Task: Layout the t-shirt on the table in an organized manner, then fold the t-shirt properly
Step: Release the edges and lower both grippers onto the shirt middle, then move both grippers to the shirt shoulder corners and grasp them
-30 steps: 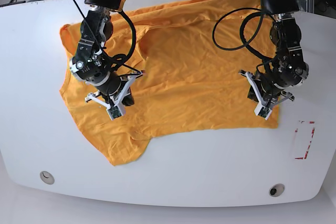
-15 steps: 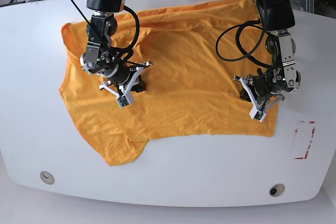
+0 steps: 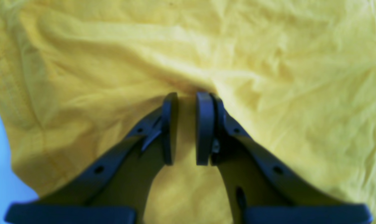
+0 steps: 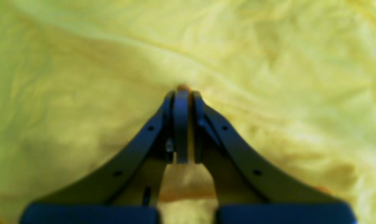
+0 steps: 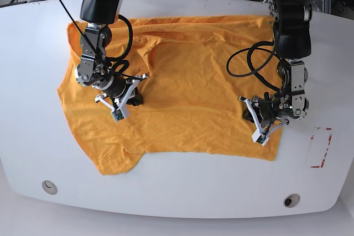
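The orange-yellow t-shirt (image 5: pixel 188 92) lies spread and wrinkly across the white table (image 5: pixel 221 186), its hem toward the front edge. In the base view my left gripper (image 5: pixel 256 121) presses on the shirt's right lower part near the hem corner. Its wrist view shows the left gripper (image 3: pixel 187 97) shut on a raised ridge of t-shirt (image 3: pixel 268 77), cloth filling the narrow gap. My right gripper (image 5: pixel 123 99) sits on the shirt's left side by the sleeve. The right gripper (image 4: pixel 182 91) is shut, a small pinch of t-shirt (image 4: pixel 82 93) at its tips.
A red-marked rectangle (image 5: pixel 321 147) lies on the table just right of the shirt's hem corner. Two round grommet holes (image 5: pixel 49 187) (image 5: pixel 291 200) sit near the front edge. Black cables (image 5: pixel 249 64) loop over the shirt beside the left arm.
Both grippers have dragged the shirt toward the front edge and to the left. Its far edge has slid onto the table and the cloth lies flatter and squarer.
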Motion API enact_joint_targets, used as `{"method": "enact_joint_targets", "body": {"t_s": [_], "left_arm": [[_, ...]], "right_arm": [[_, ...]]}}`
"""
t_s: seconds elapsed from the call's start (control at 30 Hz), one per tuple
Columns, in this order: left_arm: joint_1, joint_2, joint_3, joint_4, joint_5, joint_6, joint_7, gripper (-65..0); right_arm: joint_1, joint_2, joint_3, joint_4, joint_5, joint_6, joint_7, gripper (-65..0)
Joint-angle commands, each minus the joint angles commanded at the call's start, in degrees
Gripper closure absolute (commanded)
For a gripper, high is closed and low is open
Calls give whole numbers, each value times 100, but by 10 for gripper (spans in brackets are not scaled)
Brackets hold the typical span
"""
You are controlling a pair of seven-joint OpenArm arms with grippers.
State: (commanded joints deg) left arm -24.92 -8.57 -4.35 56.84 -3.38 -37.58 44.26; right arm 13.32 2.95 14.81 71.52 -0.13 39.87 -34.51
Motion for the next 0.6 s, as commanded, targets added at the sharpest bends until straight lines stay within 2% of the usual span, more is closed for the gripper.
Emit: {"method": "enact_joint_targets", "body": {"t_s": [0.13,0.2,0.27,0.4,0.5,0.6], "left_arm": [[-35,9,0,97,0,-202,70,-88],[-79,0,0,185,0,-242,167,-89],[-97,0,-9,237,0,-242,237,-89],[-105,-114,-18,492,0,-242,404,-99],[-88,-237,-18,738,-26,-242,475,-151],[-35,-255,-35,1081,-26,-242,624,-236]], "right_arm": [[88,0,0,308,0,-9,-18,-35],[88,0,-9,554,0,-35,-70,-71],[88,-9,-9,747,0,-44,-220,-133],[70,-9,0,1407,-9,-44,-651,-357],[-35,35,70,1916,-18,-44,-826,-463],[-246,97,360,2532,-26,-35,-1125,-517]]}}
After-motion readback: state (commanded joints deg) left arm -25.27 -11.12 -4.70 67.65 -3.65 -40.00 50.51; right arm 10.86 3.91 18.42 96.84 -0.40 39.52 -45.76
